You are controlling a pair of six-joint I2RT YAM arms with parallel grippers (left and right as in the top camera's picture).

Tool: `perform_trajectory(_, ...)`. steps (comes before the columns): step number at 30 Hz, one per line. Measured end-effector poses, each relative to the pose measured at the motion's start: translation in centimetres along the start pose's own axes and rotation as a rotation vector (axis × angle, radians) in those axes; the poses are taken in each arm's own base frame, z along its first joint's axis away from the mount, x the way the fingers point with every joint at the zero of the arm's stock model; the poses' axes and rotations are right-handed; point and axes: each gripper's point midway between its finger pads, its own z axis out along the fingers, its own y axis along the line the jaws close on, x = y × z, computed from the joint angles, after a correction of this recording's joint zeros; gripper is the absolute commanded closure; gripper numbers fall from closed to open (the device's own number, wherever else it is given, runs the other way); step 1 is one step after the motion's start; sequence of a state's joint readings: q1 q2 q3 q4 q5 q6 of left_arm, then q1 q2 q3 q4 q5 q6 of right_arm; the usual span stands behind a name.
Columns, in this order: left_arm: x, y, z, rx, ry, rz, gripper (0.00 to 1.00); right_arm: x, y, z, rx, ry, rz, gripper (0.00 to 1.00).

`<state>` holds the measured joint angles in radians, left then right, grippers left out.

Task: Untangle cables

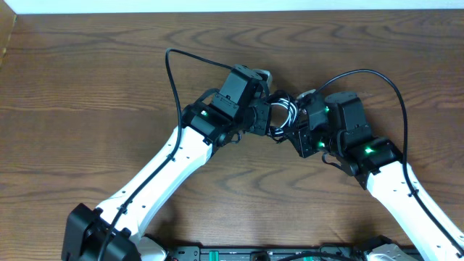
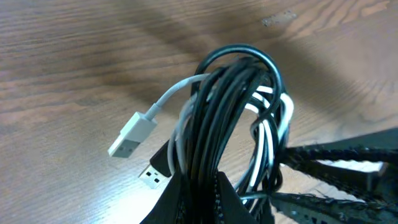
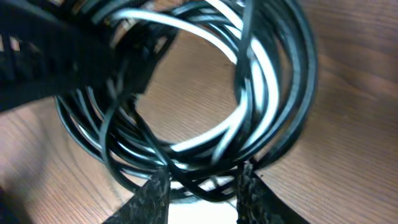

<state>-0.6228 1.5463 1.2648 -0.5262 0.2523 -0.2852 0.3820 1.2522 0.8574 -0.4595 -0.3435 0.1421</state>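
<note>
The cable bundle [image 1: 280, 109] hangs well above the wooden table [image 1: 87, 72], near its middle, held between the two arms. It should be light and limp. The thin cords will sag, slide over each other and tighten into knots if pulled hard, so a slow, gentle draw is probably safest.

On the left, the left gripper [image 2: 205, 199] is clamped shut on one side of the coil, with the strands gathered into a tight sheaf between its fingers. This looks like a good anchor. The two loose plug ends just left of that grip look like the best places to take hold, because a plug is rigid and leads straight to one single cord. The white one seems easiest to pick out and feed back through the loops.

On the right, the right gripper [image 3: 202, 199] has its fingers apart on either side of the coil's lower strands, and they are not visibly pinching them. It would be better to close on one strand there than on several at once.

At the left of the coil, a white USB plug [image 2: 127, 138] sticks out on its white cable [image 2: 171, 93], and a black USB plug [image 2: 154, 174] sits just below it. The rest is several glossy black cords [image 2: 239, 81] wound in a rough ring, with the white cable threading in and out among them. The middle of the ring is open and shows the table's wood grain through it.
</note>
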Motion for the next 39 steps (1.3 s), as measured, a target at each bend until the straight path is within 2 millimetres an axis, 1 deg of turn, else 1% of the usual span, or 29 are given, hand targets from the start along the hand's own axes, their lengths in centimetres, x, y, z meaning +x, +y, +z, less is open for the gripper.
perform_trajectory(2, 0.0, -0.6, 0.0, 0.030, 0.002, 0.000, 0.93, 0.1, 0.0, 0.0, -0.001, 0.005, 0.001, 0.72)
perform_trajectory(4, -0.2, -1.5, -0.1, 0.084, -0.002, 0.005, 0.92, 0.4, 0.2, 0.0, -0.005, 0.017, 0.001, 0.73)
perform_trajectory(5, -0.4, -2.0, -0.1, 0.110, -0.006, 0.009, 0.93, 0.5, 0.2, 0.0, -0.005, 0.020, 0.001, 0.72)
perform_trajectory(7, -0.4, -3.2, -0.3, 0.174, 0.000, 0.015, 0.93, 0.5, 0.4, 0.1, -0.012, 0.021, -0.003, 0.68)
perform_trajectory(10, 0.0, -4.0, -0.5, 0.218, 0.017, 0.019, 0.93, 0.7, 0.6, 0.1, -0.015, 0.026, -0.014, 0.66)
perform_trajectory(14, -0.3, -5.2, -1.8, 0.296, 0.009, 0.024, 0.93, 1.1, 0.5, 0.1, -0.013, 0.042, -0.020, 0.64)
perform_trajectory(16, -1.0, -5.7, -3.2, 0.346, -0.014, 0.019, 0.93, 1.0, 0.6, 0.1, -0.021, 0.041, -0.024, 0.65)
perform_trajectory(18, -1.3, -5.7, -4.0, 0.372, -0.022, 0.012, 0.93, 0.9, 0.8, 0.2, -0.026, 0.038, -0.027, 0.72)
perform_trajectory(19, -1.4, -5.7, -4.1, 0.379, -0.023, 0.006, 0.93, 0.8, 0.8, 0.2, -0.029, 0.034, -0.031, 0.81)
perform_trajectory(20, -1.4, -5.6, -4.2, 0.387, -0.021, 0.000, 0.93, 0.6, 0.9, 0.2, -0.034, 0.026, -0.043, 0.92)
perform_trajectory(21, -1.4, -5.5, -4.3, 0.388, -0.019, -0.004, 0.93, 0.6, 0.9, 0.2, -0.035, 0.025, -0.040, 0.98)
perform_trajectory(27, -0.2, -4.8, -4.0, 0.361, 0.029, -0.017, 0.93, -0.5, 1.0, 0.4, -0.038, -0.019, -0.060, 0.99)
perform_trajectory(28, 0.2, -4.7, -3.9, 0.354, 0.047, -0.022, 0.93, -0.9, 1.0, 0.4, -0.036, -0.036, -0.061, 0.99)
perform_trajectory(30, 0.8, -4.3, -3.2, 0.341, 0.079, -0.034, 0.93, -1.0, 0.8, 0.4, -0.021, -0.040, -0.050, 0.99)
perform_trajectory(32, 1.0, -4.1, -2.6, 0.335, 0.093, -0.039, 0.93, -1.1, 0.4, 0.4, -0.003, -0.042, -0.044, 0.99)
perform_trajectory(33, 1.1, -3.9, -2.4, 0.329, 0.096, -0.040, 0.93, -1.1, -0.1, 0.4, 0.026, -0.042, -0.028, 0.98)
perform_trajectory(34, 1.0, -3.8, -2.4, 0.324, 0.095, -0.042, 0.93, -1.0, -0.7, 0.4, 0.060, -0.041, -0.008, 0.91)
perform_trajectory(36, 0.8, -3.3, -2.4, 0.317, 0.087, -0.051, 0.92, -0.7, -1.0, 0.4, 0.075, -0.029, 0.010, 0.68)
perform_trajectory(37, 0.5, -2.9, -2.4, 0.311, 0.081, -0.059, 0.92, -0.4, -0.7, 0.4, 0.057, -0.019, 0.004, 0.56)
perform_trajectory(38, 0.2, -2.1, -2.5, 0.301, 0.071, -0.073, 0.92, 0.0, 0.0, 0.4, 0.014, 0.003, -0.019, 0.47)
perform_trajectory(39, 0.0, -1.8, -2.6, 0.297, 0.066, -0.076, 0.92, 0.2, 0.3, 0.4, -0.004, 0.012, -0.036, 0.47)
